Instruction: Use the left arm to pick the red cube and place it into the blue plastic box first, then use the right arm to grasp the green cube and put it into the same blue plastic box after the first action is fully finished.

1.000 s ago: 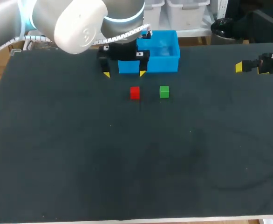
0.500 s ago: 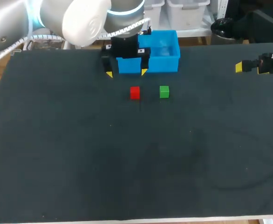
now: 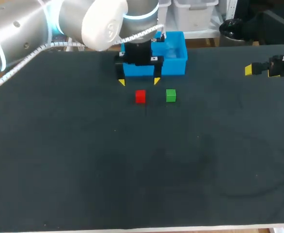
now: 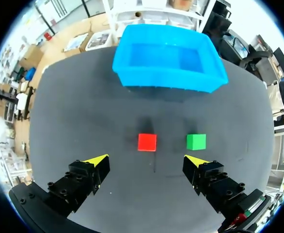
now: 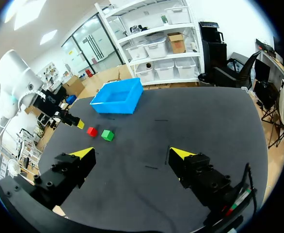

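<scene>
Black matting covered the table (image 3: 132, 184), and a few pale specks on its near stretch were too small to identify. Farther in, the red cube (image 3: 140, 96) and the green cube (image 3: 170, 95) sat side by side on the matting, near each other but apart, the red one toward my left.

Just beyond them hung the left hand (image 3: 138, 81), between the cubes and the box. Its fingers were spread wide and held nothing. From the left wrist view the red cube lay ahead of the hand, centred on the gap between the two yellow fingertips (image 4: 99, 160), while the green cube lay ahead of one tip. How high the tips stood over the matting could not be judged from any view.

Behind the hand stood the blue plastic box (image 3: 173, 60), upright near the table's far edge. In the head view the hand's black body covered the box's front wall on my left side, and the left arm (image 3: 45, 24) ran out of the picture at the corner. The wrist view showed the box whole, its open top facing up.

Out at the far right, the right hand (image 5: 131, 153) was mostly cut off in the head view, with only one yellow tip, the edge of the other and some black housing showing. Its own wrist view showed the fingers wide apart over bare matting, gripping nothing, well apart from both cubes and the box.
</scene>
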